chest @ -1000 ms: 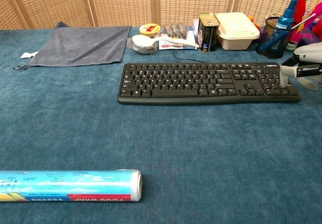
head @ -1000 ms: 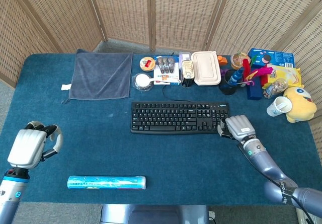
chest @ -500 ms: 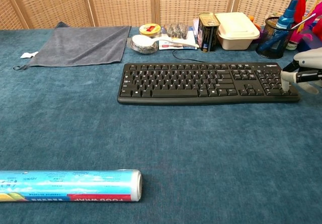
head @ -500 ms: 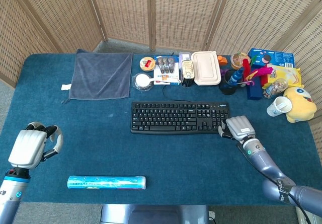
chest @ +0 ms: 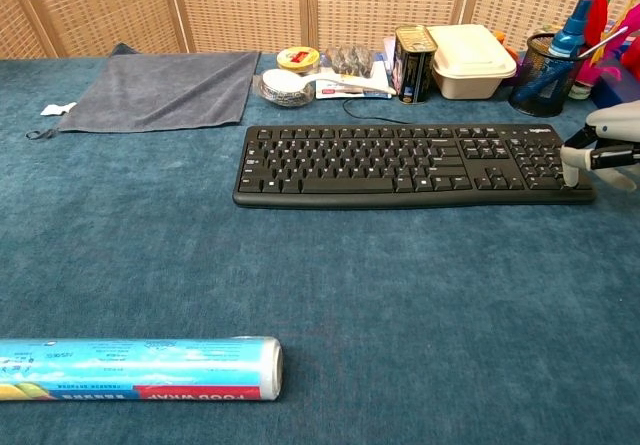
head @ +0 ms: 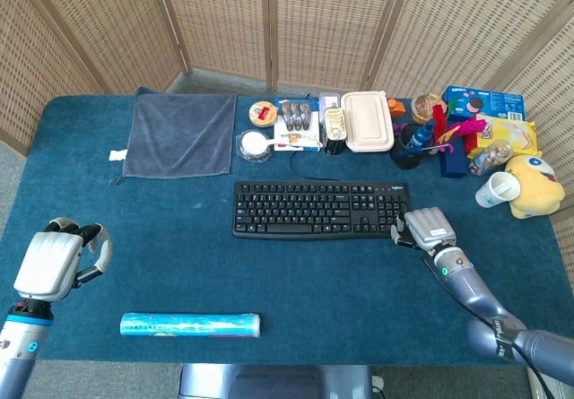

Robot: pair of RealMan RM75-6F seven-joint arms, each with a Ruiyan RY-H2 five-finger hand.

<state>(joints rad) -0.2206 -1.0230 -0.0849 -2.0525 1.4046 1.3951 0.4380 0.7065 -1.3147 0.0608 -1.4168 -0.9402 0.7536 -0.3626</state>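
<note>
A black keyboard [head: 314,209] [chest: 410,163] lies across the middle of the blue table. My right hand [head: 424,227] [chest: 608,143] hovers at its right end, holding nothing, and one fingertip [chest: 571,172] touches the keypad's near right corner. My left hand [head: 56,263] hangs over the table's left front, fingers curled in with nothing in them; the chest view does not show it. Nearest to it is a roll of food wrap [head: 190,325] [chest: 135,368], lying sideways by the front edge.
A grey towel [head: 179,134] [chest: 160,87] is spread at the back left. Behind the keyboard stand a small bowl [head: 255,143], a tin can [chest: 411,62], a cream lunch box [head: 367,121] and a pen cup [chest: 543,85]. Snack boxes, a paper cup [head: 496,189] and a yellow plush toy [head: 534,184] crowd the back right.
My right hand has slid slightly right along the keyboard's end, its fingertip now on the corner. The left hand and the keyboard have stayed put.
</note>
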